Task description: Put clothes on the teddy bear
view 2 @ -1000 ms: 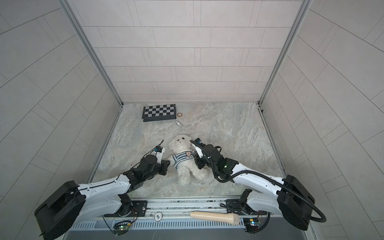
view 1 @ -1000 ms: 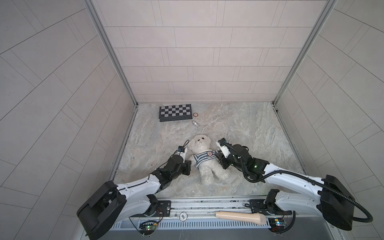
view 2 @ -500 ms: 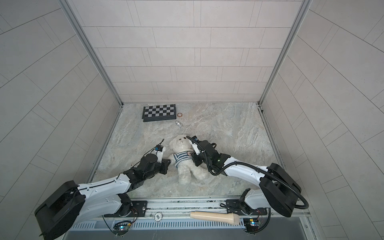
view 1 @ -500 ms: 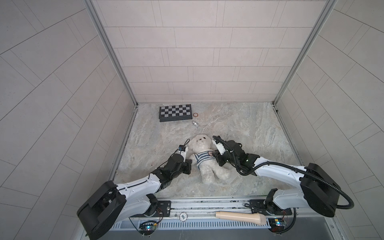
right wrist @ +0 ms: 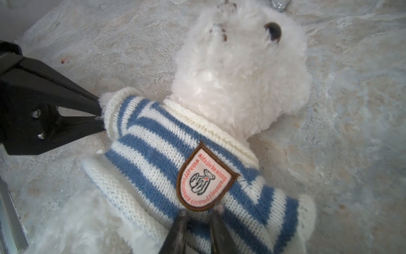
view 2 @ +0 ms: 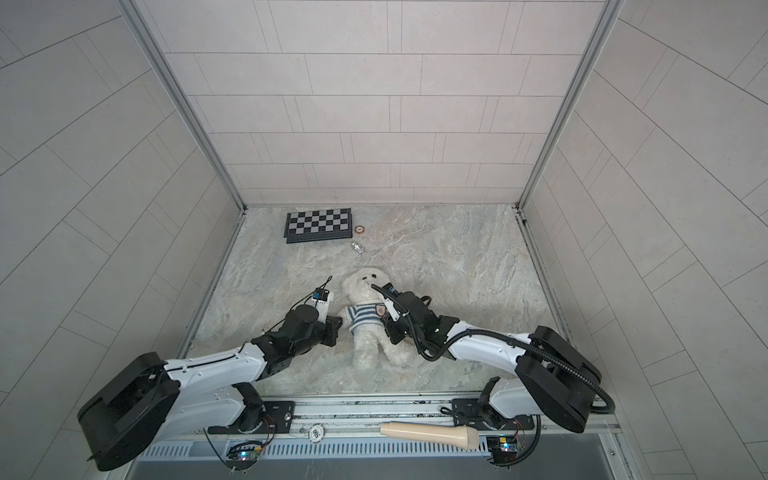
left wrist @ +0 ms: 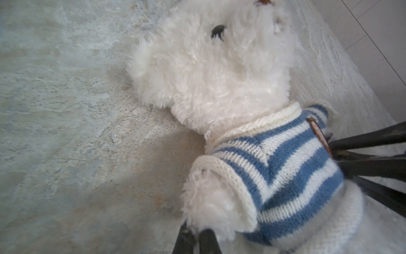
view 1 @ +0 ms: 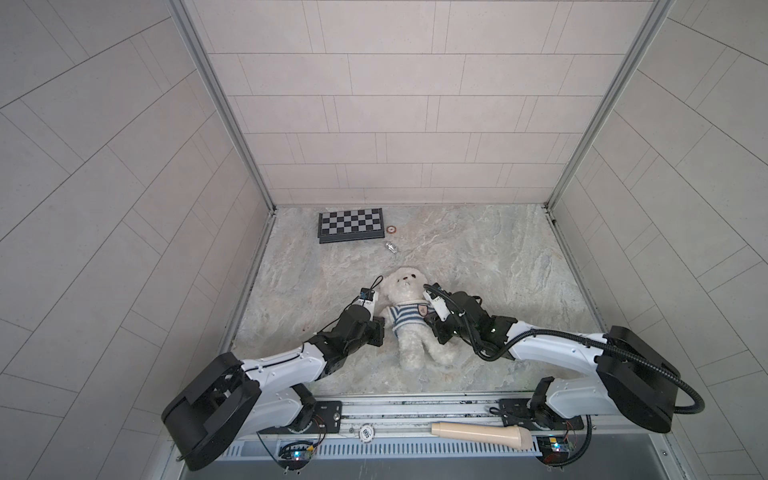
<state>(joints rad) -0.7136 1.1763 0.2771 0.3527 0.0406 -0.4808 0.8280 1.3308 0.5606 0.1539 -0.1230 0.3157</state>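
the teddy bear (view 1: 409, 320) lies on its back on the stone-look table (view 1: 478, 257), near the front middle, head toward the back wall, between the two grippers. the striped sweater (right wrist: 158, 151) is on it: the collar sits round the neck, one paw (left wrist: 208, 209) pokes out of its cuff, the hem lies across the belly and the badge (right wrist: 204, 178) faces up. the other cuff shows in the right wrist view, but i cannot tell if that paw is fully through. the dressing looks nearly done; what seems left is settling the sleeves and hem. the left gripper (left wrist: 195, 237) is closed tight at the tip of the exposed paw. the right gripper (right wrist: 198, 228) stands narrow, its tips pressed into the knit just below the badge; whether it really clamps the fabric i cannot tell. the chessboard (view 1: 350, 224) sits well apart by the back wall.
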